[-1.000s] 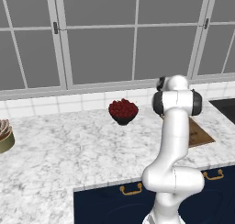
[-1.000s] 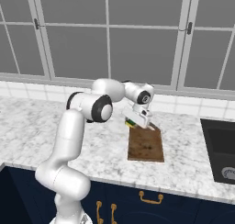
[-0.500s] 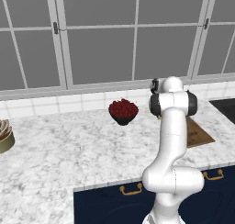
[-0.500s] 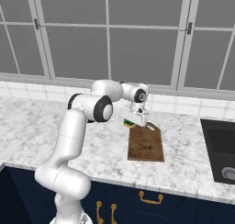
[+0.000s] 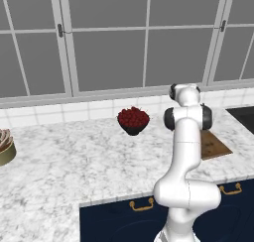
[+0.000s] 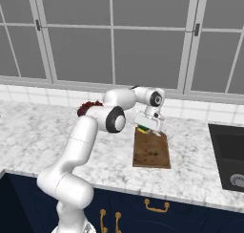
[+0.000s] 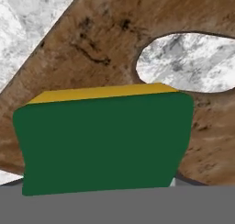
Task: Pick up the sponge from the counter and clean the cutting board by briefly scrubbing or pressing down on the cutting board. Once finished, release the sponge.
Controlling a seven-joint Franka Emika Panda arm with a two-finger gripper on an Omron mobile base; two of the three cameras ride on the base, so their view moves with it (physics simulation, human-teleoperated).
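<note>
**Sponge held at the far end of the cutting board**

The jaws were clamped on the small rectangular sponge with a dark green layer over a yellow one (image 7: 103, 142), which took up the lower middle of the hand view, green face toward the camera and a thin yellow edge showing along its top. In the right base view the two-finger gripper (image 6: 148, 128) pointed down at the far end of the flat brown wooden cutting board (image 6: 151, 151), and a sliver of green and yellow (image 6: 143, 130) showed beneath it, right at that far edge. Whether the sponge was pressed against the wood or held just above it could not be told.

Close behind the sponge in the hand view lay the board's grained surface (image 7: 105, 48), marked with dark streaks, and its small hole opened just beside the sponge, with veined marble showing through it.

The board lay flat on the white, grey-veined marble tabletop (image 6: 43, 132), its long side running away from the robot. In the left base view only a corner of the board (image 5: 214, 146) showed past the white arm. Well apart from the board, on its side away from the sink, a dark bowl of red fruit (image 5: 133, 120) stood near the tiled back wall. A dark sink (image 6: 231, 155) was set into the tabletop near the board's other side. Below the tabletop's front edge ran dark navy drawers with brass handles (image 6: 156, 207).
</note>
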